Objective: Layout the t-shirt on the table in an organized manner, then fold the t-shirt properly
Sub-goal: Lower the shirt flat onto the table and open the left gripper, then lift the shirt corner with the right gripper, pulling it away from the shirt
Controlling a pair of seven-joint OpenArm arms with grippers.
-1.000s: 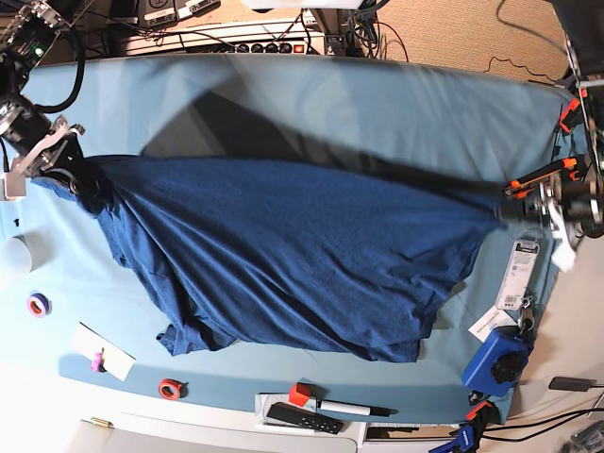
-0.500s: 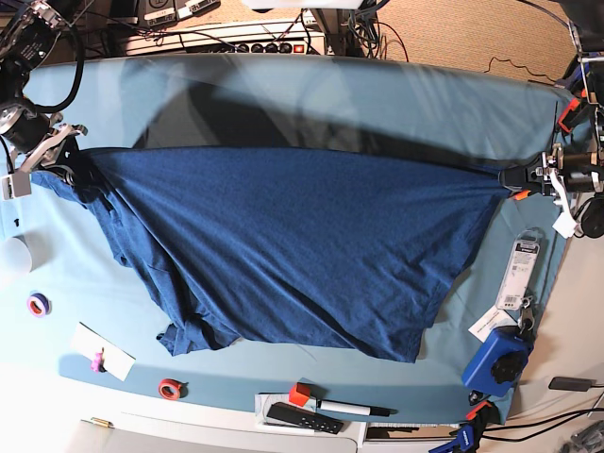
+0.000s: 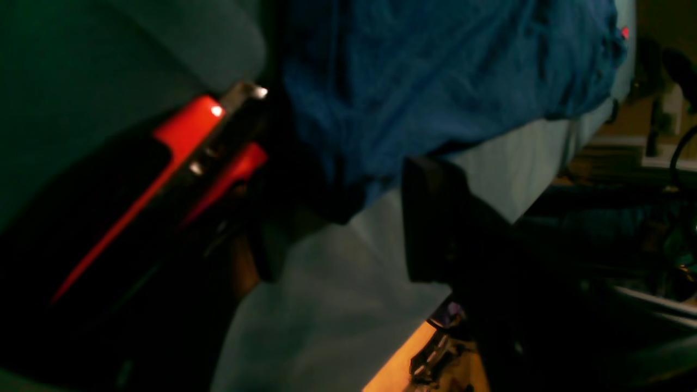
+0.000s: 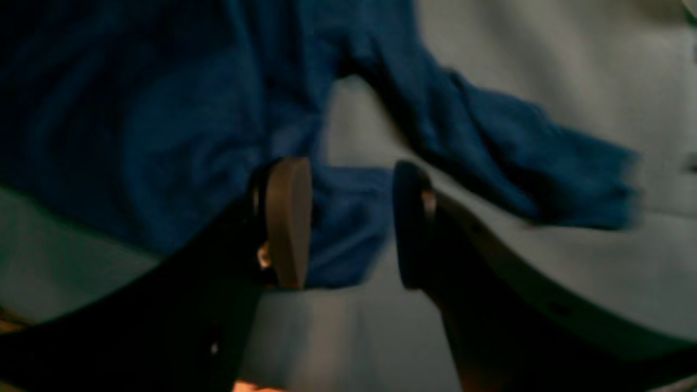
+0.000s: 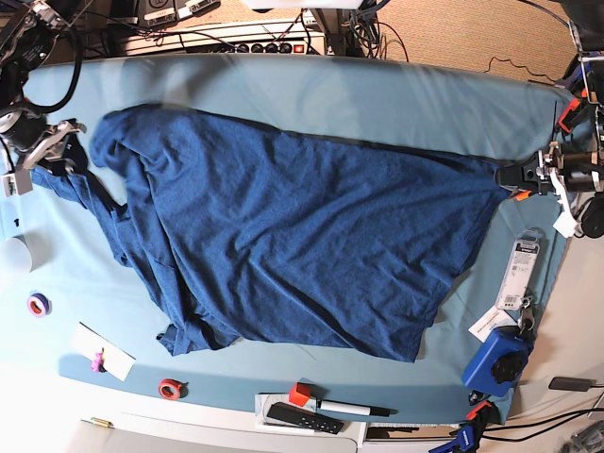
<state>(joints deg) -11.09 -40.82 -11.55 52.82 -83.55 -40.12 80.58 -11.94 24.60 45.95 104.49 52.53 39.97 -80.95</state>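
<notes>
The dark navy t-shirt lies spread across the teal table, with a bunched sleeve at the left and wrinkles along its near left edge. At the shirt's right tip, my left gripper stands open; in the left wrist view its jaws are apart with the shirt's corner lying between them. My right gripper is at the shirt's left end. The right wrist view shows this gripper open too, a fold of the t-shirt lying loose between its fingers.
Along the near edge lie a purple tape roll, a white card, a red tape roll, a black remote and a marker. A blue device and a packaged label sit at the right. An orange-handled tool lies near the far right corner.
Both grippers have gone from shut to open. The stretched, raised top edge of the t-shirt has dropped, and the cloth now lies flat, reaching farther toward the far side.
</notes>
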